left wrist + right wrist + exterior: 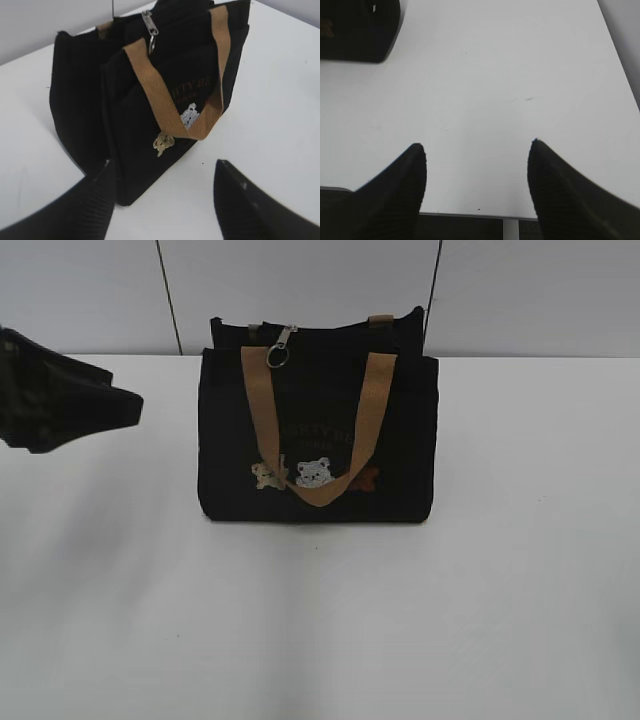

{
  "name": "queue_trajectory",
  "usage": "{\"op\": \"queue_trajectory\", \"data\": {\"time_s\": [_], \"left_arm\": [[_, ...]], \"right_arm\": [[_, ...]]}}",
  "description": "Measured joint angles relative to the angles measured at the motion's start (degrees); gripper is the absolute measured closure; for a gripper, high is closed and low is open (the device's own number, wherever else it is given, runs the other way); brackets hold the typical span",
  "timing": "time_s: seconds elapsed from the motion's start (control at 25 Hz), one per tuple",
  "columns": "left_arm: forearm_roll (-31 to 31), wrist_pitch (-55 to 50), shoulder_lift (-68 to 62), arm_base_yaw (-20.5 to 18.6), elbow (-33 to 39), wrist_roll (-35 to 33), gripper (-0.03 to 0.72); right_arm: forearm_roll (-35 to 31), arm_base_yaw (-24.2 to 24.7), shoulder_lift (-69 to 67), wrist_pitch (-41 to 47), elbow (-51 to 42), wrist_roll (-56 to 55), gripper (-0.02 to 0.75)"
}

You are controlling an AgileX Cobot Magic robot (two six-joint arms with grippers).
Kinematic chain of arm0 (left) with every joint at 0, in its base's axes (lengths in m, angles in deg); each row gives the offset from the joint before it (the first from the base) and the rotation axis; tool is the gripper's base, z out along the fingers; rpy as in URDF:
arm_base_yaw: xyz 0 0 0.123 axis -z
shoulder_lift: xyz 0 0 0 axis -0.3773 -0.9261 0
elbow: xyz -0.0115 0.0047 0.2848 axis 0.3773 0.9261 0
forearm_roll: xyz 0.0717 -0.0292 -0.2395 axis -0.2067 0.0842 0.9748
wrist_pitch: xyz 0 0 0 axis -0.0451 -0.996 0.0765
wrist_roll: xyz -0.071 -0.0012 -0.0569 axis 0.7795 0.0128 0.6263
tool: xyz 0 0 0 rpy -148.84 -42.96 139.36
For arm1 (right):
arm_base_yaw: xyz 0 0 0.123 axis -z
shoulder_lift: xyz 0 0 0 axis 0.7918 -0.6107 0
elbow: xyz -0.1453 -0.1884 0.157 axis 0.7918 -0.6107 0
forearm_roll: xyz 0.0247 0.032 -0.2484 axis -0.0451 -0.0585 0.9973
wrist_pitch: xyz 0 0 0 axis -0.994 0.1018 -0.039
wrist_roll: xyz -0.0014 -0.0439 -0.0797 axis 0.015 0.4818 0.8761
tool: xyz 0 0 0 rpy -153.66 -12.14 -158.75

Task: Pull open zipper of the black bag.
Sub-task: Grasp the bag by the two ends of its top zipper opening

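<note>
Two grippers on my screens, both with jaws spread and nothing between them. My left gripper (162,172) hangs well off to the left of the black bag (318,435), a clear gap between them. My right gripper (476,150) sits over bare white table (510,75), well apart from the bag. That bag stands upright mid-table, tan handle (320,430) draped down its front, and the zipper (281,345) dangles at the top edge near the left strap

The black bag (318,440) stands mid-table (500,590), zipper (281,346) at its top left (above one strap (262,410)), left gripper (125,405) well off leftward.
</note>
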Motion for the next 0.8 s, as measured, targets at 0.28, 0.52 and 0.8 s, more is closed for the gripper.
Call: {"op": "queue_trajectory", "data": {"time_s": [0.28, 0.52, 0.8], "left_arm": [[11.3, -0.5, -14.8, 0.0, -1.1, -18.1, 0.18], [15.8, -4.3, -24.5, 0.0, -7.2, -22.5, 0.179], [16.3, -13.8, -37.2, 0.0, -15.5, -23.0, 0.176]], "right_arm": [[0.0, 0.0, 0.0, 0.0, 0.0, 0.0, 0.255], [0.0, 0.0, 0.0, 0.0, 0.0, 0.0, 0.255], [0.0, 0.0, 0.0, 0.0, 0.0, 0.0, 0.255]]}}
